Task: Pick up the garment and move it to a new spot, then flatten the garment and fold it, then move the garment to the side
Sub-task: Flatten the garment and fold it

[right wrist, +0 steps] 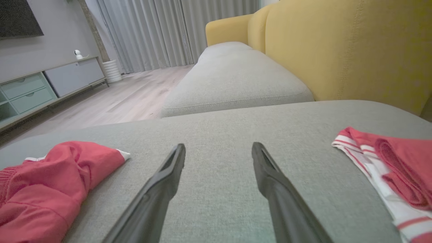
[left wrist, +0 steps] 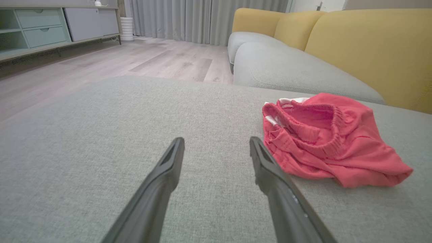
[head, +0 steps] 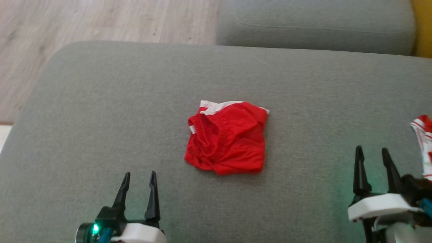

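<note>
A crumpled red garment (head: 226,137) with white trim lies in a loose heap at the middle of the grey sofa cushion (head: 101,111). In the left wrist view the garment (left wrist: 329,138) sits just right of my fingers, its elastic waistband facing me. The right wrist view has the garment (right wrist: 50,189) at its lower left. My left gripper (head: 139,180) is open near the cushion's front, left of and short of the garment, holding nothing. My right gripper (head: 373,158) is open at the front right, well clear of it, also holding nothing.
A second red and white striped cloth (head: 423,141) lies at the cushion's right edge, close beside my right gripper, and shows as the striped cloth (right wrist: 388,168) in the right wrist view. Another grey seat (head: 314,23) lies beyond. Yellow backrest (right wrist: 347,50) on the right; wooden floor (head: 84,23) to the left.
</note>
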